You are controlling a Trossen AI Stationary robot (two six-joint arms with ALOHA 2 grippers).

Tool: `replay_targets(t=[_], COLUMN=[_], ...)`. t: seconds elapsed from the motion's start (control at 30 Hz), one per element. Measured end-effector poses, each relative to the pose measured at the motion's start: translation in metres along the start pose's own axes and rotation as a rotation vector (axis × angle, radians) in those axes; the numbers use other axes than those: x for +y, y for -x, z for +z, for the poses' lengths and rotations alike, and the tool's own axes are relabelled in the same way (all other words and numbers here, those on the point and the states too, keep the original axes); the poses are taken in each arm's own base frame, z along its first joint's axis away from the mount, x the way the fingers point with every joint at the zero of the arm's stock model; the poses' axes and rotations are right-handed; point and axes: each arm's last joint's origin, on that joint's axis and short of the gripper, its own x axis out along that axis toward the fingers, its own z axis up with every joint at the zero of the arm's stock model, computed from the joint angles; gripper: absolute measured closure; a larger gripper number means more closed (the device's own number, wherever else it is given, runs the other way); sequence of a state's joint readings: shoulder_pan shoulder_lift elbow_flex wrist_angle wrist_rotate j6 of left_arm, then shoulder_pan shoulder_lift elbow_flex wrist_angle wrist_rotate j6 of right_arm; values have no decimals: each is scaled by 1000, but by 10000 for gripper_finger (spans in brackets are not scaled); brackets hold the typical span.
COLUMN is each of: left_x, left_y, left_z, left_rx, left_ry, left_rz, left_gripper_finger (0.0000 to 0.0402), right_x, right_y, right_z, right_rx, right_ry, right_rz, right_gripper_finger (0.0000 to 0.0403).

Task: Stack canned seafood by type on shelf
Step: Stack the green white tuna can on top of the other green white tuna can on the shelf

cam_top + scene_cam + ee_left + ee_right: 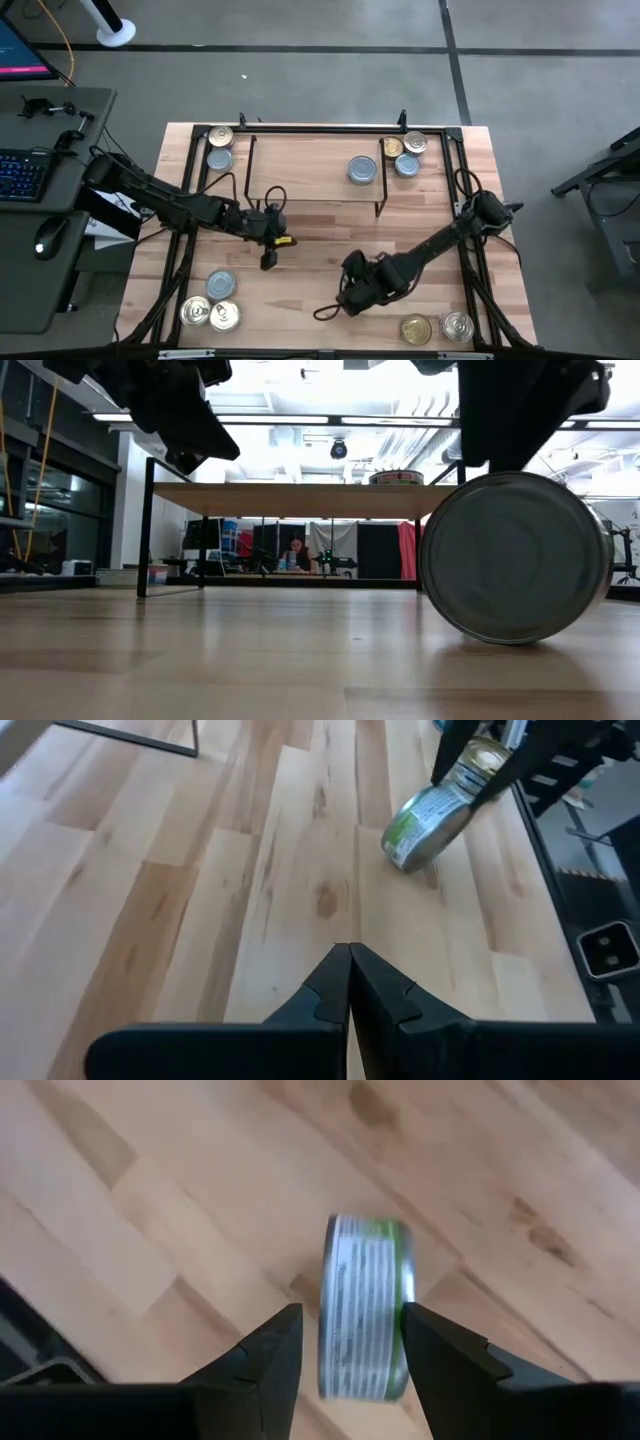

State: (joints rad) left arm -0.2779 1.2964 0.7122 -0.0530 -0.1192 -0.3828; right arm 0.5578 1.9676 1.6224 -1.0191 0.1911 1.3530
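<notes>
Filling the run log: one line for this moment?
right tool: part open above tin on edge, touching table | left tool: shut, empty | shelf: one tin

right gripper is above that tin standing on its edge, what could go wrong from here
The tin stands on its rim below the right gripper's part-open fingers. If they slip or open, it could roll away across the table. Set down like this on the shelf, it may not lie flat for stacking. The left gripper, shut, waits close by and could be bumped.
</notes>
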Motion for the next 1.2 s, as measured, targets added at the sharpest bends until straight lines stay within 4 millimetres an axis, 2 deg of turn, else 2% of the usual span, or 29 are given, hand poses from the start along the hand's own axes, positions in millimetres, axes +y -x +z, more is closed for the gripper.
replay_targets(t=[0.63,0.87,1.03,1.2], left_x=[-1,-1,-1,-1], left_y=[0,0,0,0], left_z=[0,0,0,1], left_rx=[7,6,6,2], left_ry=[62,62,62,62], left_rz=[-31,-31,-30,-31], left_gripper_finger=[402,402,401,402], right_x=[-2,-2,-6,-14], right_y=[-26,-23,-7,28], right_z=[6,8,13,-1], right_rx=[94,52,41,45], right_ry=[-49,1,77,148], right_rz=[-65,-66,-30,-6], right_gripper_finger=[239,240,240,240])
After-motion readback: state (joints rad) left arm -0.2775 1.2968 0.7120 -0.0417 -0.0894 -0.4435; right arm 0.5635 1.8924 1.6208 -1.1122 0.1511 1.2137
